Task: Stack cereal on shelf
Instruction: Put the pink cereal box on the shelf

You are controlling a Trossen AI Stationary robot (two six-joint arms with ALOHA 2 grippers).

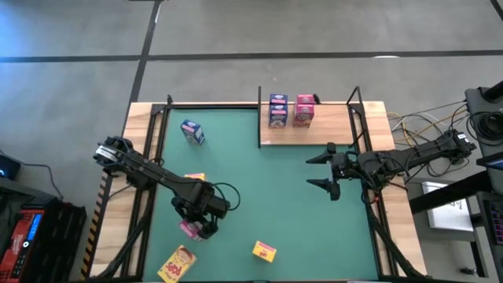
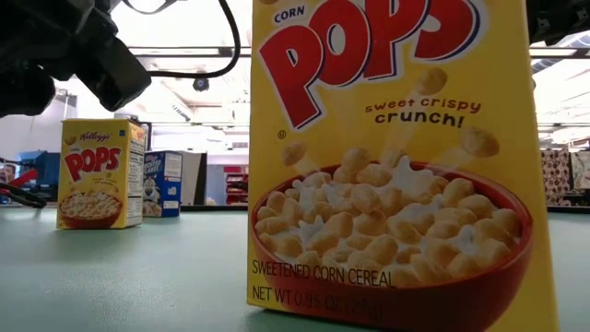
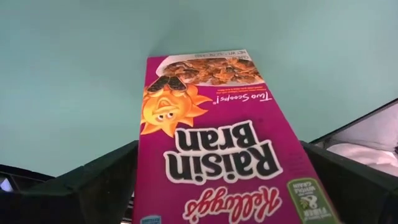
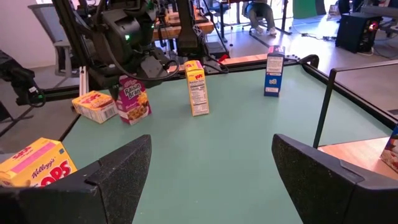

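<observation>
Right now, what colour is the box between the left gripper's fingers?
Magenta: a Raisin Bran box with a yellow sun and white lettering, clearest in the left wrist view.

A: The big yellow box (image 2: 396, 166) reads "CORN POPS", "sweet crispy crunch!", "SWEETENED CORN CEREAL".
B: The small yellow box (image 2: 100, 172) left of it: "Kellogg's POPS". The magenta box (image 3: 224, 155): "Kellogg's Raisin Bran", "Two Scoops!".

Shelf (image 1: 330, 130): far right part of the counter (image 1: 259, 196).
On shelf: two cereal boxes (image 1: 278, 111) side by side.
Far left: lone box (image 1: 192, 132).
Near edge: two boxes (image 1: 264, 251), well apart.
Left end effector (image 1: 198, 228): over Raisin Bran box (image 3: 217, 149).
Right end effector (image 1: 324, 171): before shelf.
</observation>
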